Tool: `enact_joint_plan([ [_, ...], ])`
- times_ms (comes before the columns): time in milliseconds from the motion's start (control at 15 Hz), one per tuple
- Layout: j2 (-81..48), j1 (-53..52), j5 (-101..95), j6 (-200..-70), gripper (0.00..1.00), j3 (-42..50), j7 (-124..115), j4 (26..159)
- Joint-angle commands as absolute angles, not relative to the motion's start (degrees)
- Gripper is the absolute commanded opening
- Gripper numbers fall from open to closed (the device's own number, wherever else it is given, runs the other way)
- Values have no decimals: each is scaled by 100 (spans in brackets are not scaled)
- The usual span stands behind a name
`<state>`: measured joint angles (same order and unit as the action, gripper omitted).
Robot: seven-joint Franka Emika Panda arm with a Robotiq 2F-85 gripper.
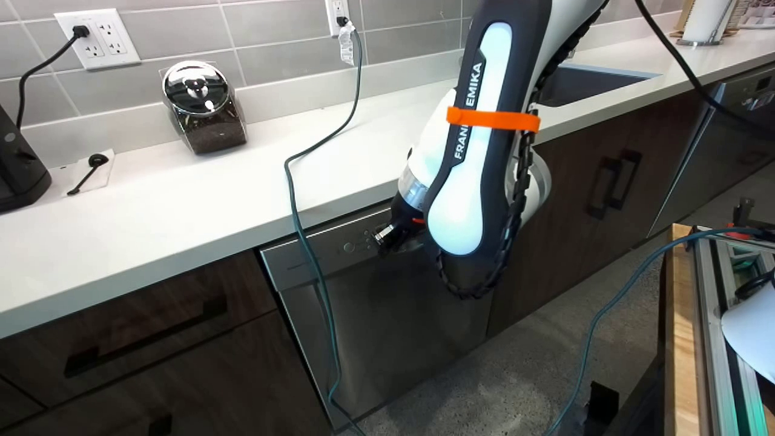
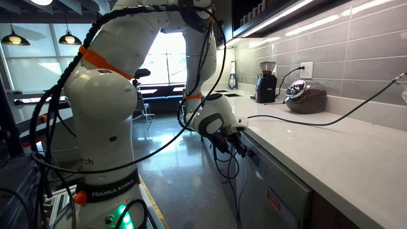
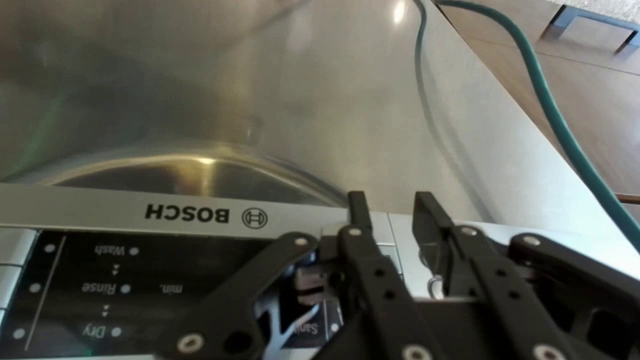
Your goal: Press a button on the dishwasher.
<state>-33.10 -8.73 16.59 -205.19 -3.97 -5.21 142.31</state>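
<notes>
Currently, wrist view, left to right: you have the dark display [image 3: 175, 280] of the dishwasher [image 3: 300, 110], which sits under the white countertop [image 1: 151, 230] in both exterior views; then your gripper [image 3: 391, 200], jaws slightly parted, nothing between them, in front of the control strip [image 3: 295, 220]; far right, a teal cable [image 3: 546, 100]. Contact: cannot tell.

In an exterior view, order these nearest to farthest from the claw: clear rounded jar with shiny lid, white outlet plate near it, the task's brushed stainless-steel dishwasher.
1. Stainless-steel dishwasher: under the white counter, right by the claw.
2. Clear rounded jar: on the counter, near the tiled wall.
3. White outlet plate: up on that wall, beyond the jar.
</notes>
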Motion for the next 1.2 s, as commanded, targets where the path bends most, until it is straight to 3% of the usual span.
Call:
enact_joint_plan([
  [0,-2872,-904,1505,-20016,62,-355,-613,14559],
  [333,-2342,-1124,1531,-19019,99,-165,-583,14798],
  [1133,-1032,-1221,439,-16284,100,-23,-959,14752],
])
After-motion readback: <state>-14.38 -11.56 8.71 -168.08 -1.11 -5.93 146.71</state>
